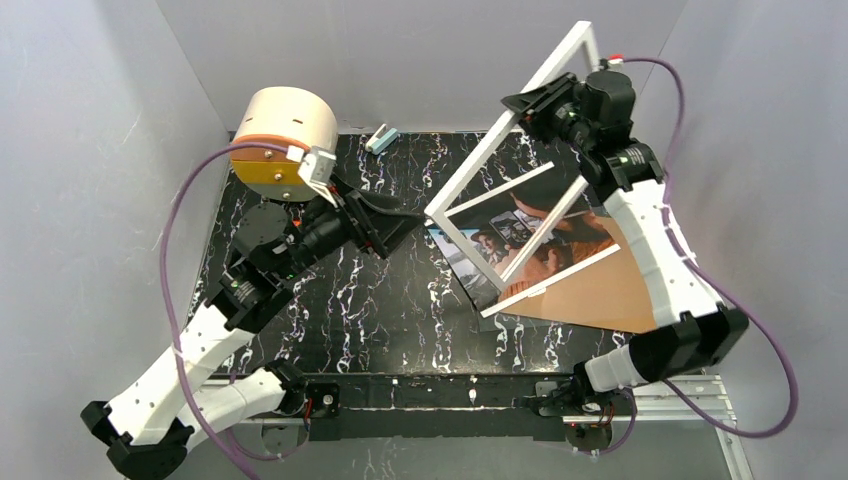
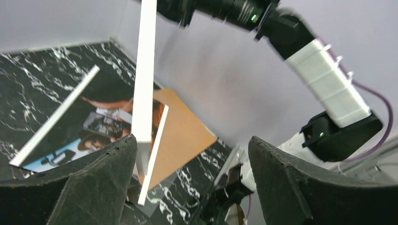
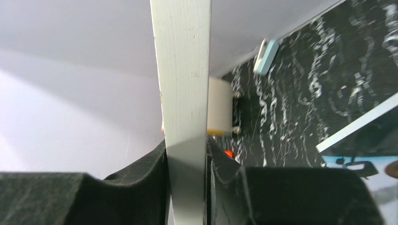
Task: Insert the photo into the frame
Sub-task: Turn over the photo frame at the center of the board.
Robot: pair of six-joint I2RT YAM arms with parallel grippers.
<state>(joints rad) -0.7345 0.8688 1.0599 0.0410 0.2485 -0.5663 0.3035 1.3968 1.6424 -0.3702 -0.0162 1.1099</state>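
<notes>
Frame (image 1: 472,162), pale-rimmed with an empty opening, hangs tilted above the right half of the black, white-veined bench (image 1: 380,300). The right jaws pinch its rim, and its low corner is just beside the left jaws, which stand spread and hold nothing. Below it the photo (image 1: 520,235) lies flat beside a brown backing board (image 1: 600,290) near the right edge. Plain grey walls (image 1: 420,60) enclose the bench.
</notes>
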